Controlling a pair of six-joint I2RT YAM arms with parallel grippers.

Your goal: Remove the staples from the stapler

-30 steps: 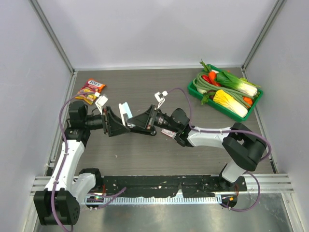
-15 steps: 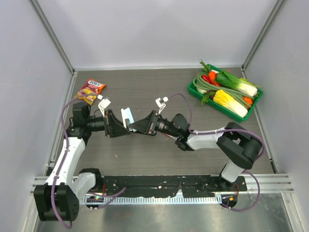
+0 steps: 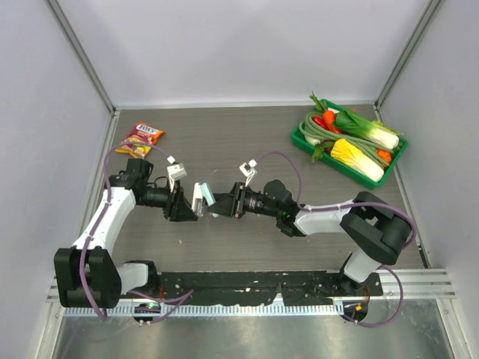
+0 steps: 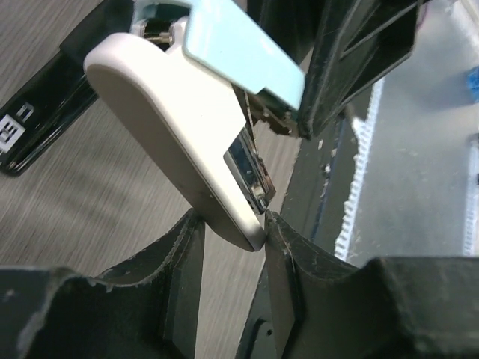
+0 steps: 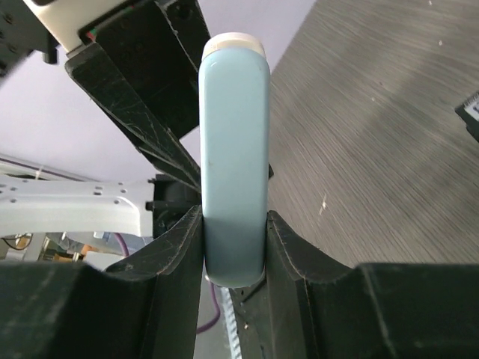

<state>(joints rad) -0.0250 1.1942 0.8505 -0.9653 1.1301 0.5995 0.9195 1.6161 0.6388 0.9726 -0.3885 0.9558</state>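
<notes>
Stapler (image 3: 200, 197) is off the desk (image 3: 224, 142), centre-left between the arms, hinged open. Right pincer (image 5: 233, 224) is part-closed, clamping the pale blue shell. Left pincer (image 4: 230, 224) is part-closed, pinching the white base's tip.

stapler (image 5: 233, 149) upright, pale blue shell, white tip on top; right tool (image 5: 234, 224) clamped on its lower end. left tool (image 5: 191, 168) close behind. table (image 5: 374, 134) at right.
</notes>
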